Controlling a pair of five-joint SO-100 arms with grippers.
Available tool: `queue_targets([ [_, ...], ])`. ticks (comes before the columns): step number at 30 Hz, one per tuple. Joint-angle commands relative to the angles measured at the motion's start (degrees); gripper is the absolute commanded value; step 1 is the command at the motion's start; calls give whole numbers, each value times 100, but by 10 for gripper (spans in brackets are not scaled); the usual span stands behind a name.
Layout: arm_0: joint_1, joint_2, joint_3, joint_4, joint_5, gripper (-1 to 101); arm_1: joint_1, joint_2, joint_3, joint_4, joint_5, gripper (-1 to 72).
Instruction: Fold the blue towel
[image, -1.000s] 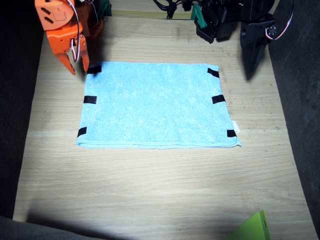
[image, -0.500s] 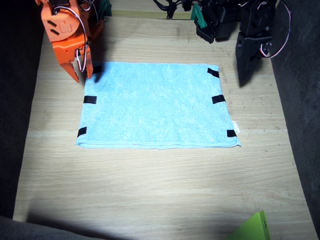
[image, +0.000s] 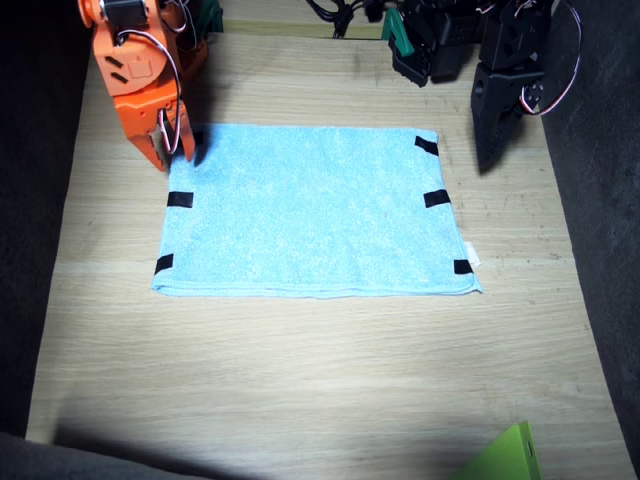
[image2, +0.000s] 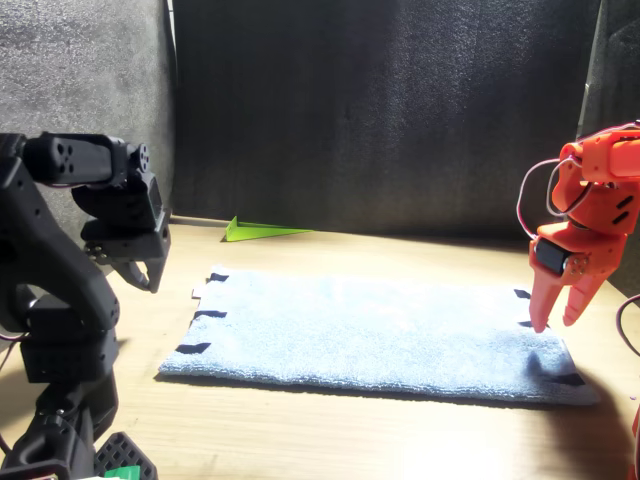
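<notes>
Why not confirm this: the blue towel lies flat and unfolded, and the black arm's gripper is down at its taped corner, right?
Not the black one. The right gripper, on the orange arm, is down at the taped corner of the blue towel, which lies flat and unfolded. The black left gripper hangs beside the towel. The fixed view shows it.

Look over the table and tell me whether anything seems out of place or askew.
Nothing stands out. The blue towel lies flat and square on the table, unfolded. A green flat piece sits apart at the table's edge, clear of the towel.
</notes>
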Motion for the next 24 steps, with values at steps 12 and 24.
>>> queue_targets([
  [12, -70, 237, 9, 44, 88, 16, -466, -211, -694, 123, -62, 252],
  [24, -70, 237, 9, 9, 53, 15, -167, -475, -554, -123, 53, 249],
])
